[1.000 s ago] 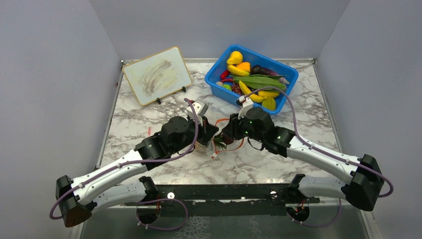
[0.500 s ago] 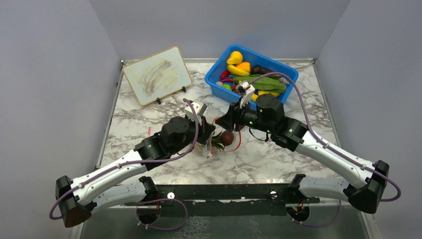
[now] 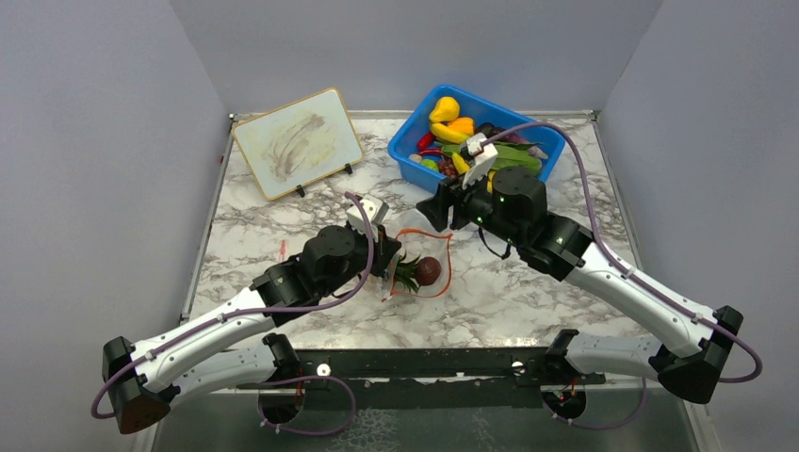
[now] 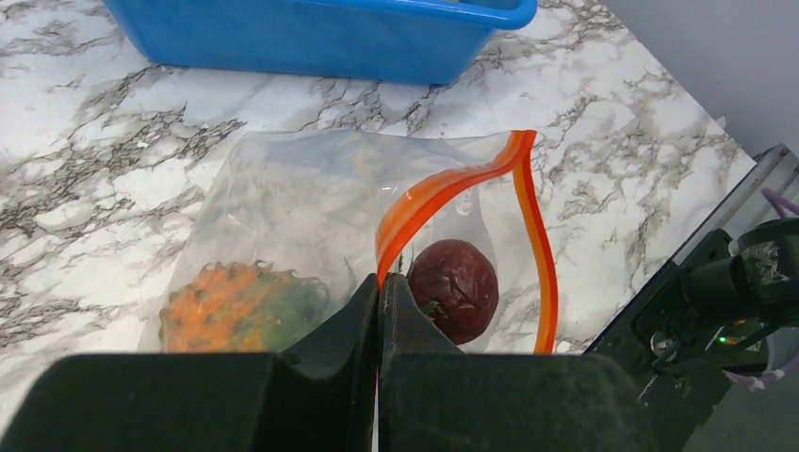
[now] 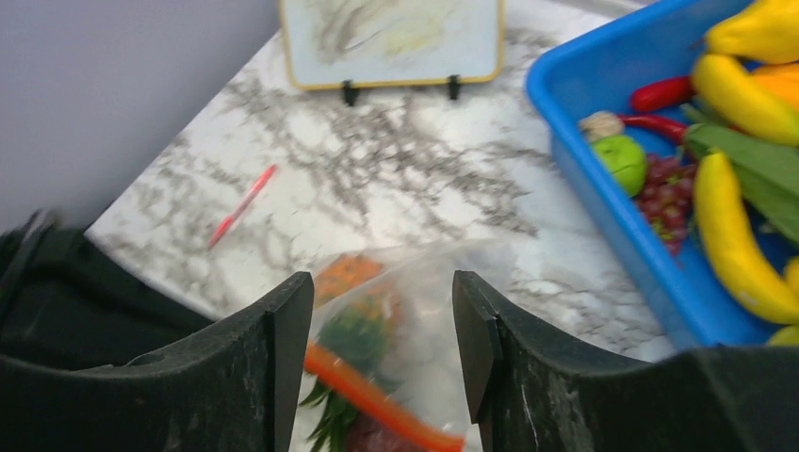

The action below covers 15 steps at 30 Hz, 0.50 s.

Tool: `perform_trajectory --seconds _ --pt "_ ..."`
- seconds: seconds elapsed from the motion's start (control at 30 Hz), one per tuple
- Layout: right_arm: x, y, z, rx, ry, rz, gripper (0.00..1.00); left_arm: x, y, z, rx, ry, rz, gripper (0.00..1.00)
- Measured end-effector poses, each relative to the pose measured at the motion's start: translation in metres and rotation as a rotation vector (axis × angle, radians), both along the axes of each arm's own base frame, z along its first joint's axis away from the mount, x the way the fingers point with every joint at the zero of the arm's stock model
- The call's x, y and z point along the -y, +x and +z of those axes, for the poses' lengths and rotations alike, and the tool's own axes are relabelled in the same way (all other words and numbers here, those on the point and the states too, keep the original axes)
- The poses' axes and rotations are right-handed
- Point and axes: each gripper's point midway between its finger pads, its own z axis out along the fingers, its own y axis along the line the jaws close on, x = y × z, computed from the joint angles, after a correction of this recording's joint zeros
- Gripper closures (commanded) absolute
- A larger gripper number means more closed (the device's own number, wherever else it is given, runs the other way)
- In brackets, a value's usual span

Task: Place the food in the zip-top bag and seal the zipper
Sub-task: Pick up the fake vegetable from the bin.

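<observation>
1. Light is bright, even and soft; shadows on the table (image 3: 264, 226) are weak.
2. The right wrist view is blurred, most at the zip-top bag (image 5: 429, 320).
3. The left wrist view is sharp.

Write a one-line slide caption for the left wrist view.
Left claw pinches the thin red-orange zipper strip of the clear crinkly plastic bag containing an orange toy pineapple and dark red-brown round fruit.

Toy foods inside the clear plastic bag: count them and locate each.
2: orange toy pineapple deep in the clear bag; dark red-brown round fruit by its red-orange zipper. Left gripper may hide more.
</observation>
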Motion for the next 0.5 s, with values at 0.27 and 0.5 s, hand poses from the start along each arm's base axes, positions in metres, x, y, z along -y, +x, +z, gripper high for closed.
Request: perform_trajectory --seconds 0.27,0.5 --pt "0.038 0.106 -0.043 0.012 -0.209 -0.247 0.44 -0.001 0.000 -0.005 0.037 0.051 -0.032 1.00" --pt "0.087 0.186 -0.095 -0.010 -0.442 -0.460 0.42 0.003 -0.005 -0.007 0.063 0.084 -0.096 1.00"
